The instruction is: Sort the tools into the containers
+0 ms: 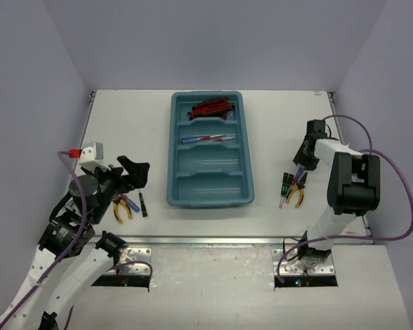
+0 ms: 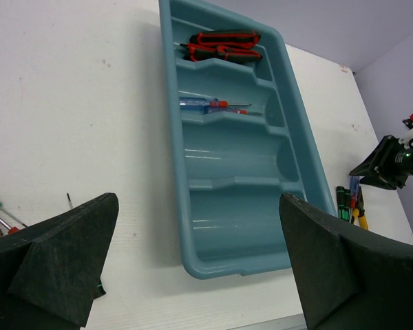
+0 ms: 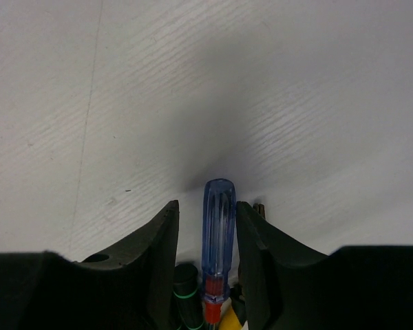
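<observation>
1. Our right gripper (image 3: 207, 203) is down at the table (image 1: 124, 124), to the right of the tray, with one finger on each side of the blue-handled screwdriver (image 3: 218, 234). The right finger looks to be against the handle, and a thin strip shows between the handle and the left finger. We cannot tell whether the fingers are actually pressing on it.
2. That screwdriver lies on the table with its clear blue butt end pointing away from the wrist camera. A black-green screwdriver (image 3: 186, 282) lies just beside it on the left, and a bit of yellow handle shows below it.
3. In the overhead view this right-hand group holds thin black-green screwdrivers (image 1: 285, 185) and yellow-handled pliers (image 1: 299, 192), close together near the table's front edge.
4. Our left gripper (image 2: 198, 199) hovers with its fingers spread wide apart and nothing between them, left of the teal tray (image 1: 173, 151) and facing it.
5. In the tray, the farthest compartment holds the red-black utility knives (image 1: 211, 108), and the next one holds blue and red-handled screwdrivers (image 1: 206, 138).
6. Beside the left arm, a second pair of pliers (image 1: 122, 206) and a lone dark screwdriver (image 1: 143, 204) lie on the table outside the tray.
</observation>
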Motion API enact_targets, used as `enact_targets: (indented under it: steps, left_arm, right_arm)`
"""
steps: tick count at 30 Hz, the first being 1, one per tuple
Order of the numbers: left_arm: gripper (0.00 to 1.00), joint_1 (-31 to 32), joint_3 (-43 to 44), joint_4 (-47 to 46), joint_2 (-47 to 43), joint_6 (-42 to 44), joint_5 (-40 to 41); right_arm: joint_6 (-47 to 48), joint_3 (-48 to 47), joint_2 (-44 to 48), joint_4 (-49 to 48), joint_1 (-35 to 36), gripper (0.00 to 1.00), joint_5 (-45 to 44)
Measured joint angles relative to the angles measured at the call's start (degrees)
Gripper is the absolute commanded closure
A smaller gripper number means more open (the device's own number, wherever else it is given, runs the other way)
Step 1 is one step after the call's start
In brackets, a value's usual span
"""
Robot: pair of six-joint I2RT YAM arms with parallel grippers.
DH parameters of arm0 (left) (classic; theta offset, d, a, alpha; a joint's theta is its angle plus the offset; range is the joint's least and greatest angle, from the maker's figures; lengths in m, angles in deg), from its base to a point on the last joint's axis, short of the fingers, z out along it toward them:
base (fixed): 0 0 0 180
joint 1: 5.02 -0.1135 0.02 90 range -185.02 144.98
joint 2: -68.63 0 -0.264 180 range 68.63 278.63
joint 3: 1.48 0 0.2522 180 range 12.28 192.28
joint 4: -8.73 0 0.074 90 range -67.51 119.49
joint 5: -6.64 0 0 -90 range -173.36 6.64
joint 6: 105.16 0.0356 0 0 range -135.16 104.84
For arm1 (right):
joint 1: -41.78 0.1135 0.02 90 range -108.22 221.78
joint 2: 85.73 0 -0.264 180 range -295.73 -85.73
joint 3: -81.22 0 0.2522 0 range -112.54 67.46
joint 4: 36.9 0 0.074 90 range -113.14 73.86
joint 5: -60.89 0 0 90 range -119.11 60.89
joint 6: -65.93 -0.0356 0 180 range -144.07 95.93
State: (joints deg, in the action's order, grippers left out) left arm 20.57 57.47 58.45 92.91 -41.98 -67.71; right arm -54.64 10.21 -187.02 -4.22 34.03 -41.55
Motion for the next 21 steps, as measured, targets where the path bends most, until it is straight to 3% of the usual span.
enact_targets:
  steps: [21]
  left_arm:
    - [0.0,0.0,0.0,-0.15,0.92,0.06,-0.25]
  right_arm:
    - [-0.38,2.59,0.71,-1.35,0.0,0.87,-1.51]
